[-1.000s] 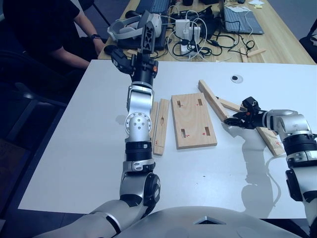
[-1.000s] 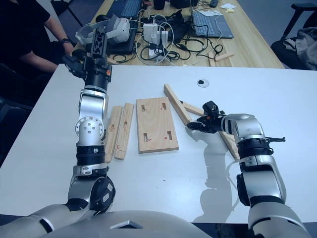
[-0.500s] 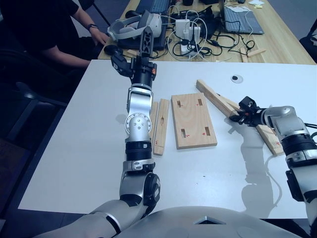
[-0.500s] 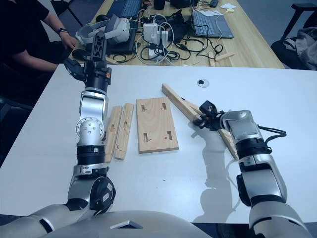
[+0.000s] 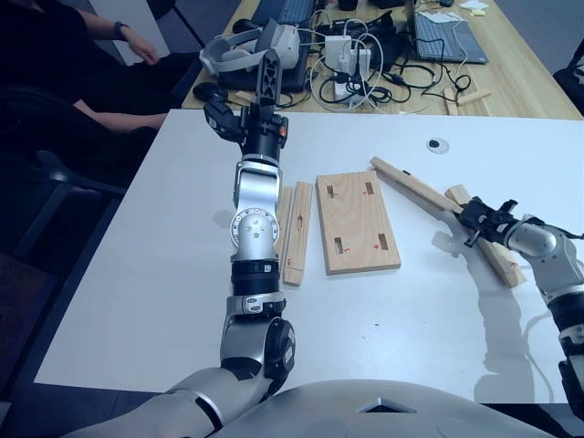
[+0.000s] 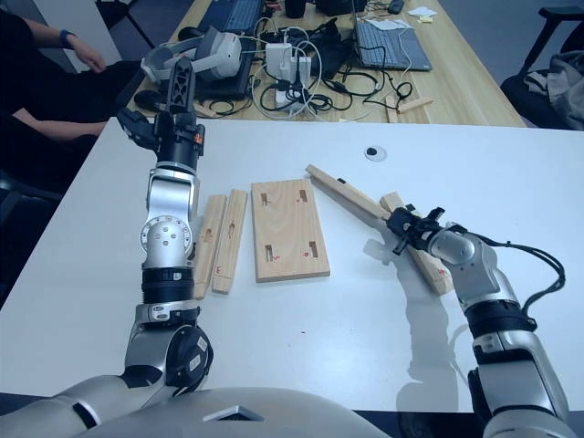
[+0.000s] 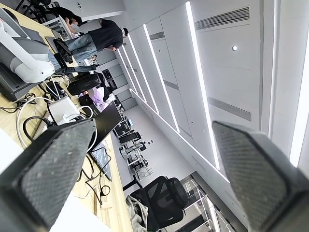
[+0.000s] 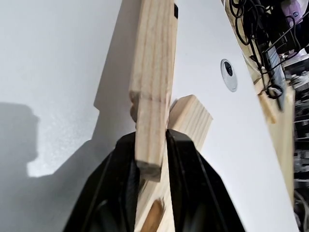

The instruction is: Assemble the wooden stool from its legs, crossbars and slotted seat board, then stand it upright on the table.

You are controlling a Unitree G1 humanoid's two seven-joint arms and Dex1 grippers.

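Beside seat board (image 5: 357, 222), R jaws grip leg (image 5: 412, 183) by 2nd leg (image 5: 500, 260); L jaws open.

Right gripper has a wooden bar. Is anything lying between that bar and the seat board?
Nothing visible does. The right gripper is shut on one end of the bar, and bare table lies between the bar and the seat board. A second bar lies below the gripper, on the side away from the board.

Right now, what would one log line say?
right pincer: shut on wooden bar | left pincer: open, raised | seat board: flat on table, slots empty
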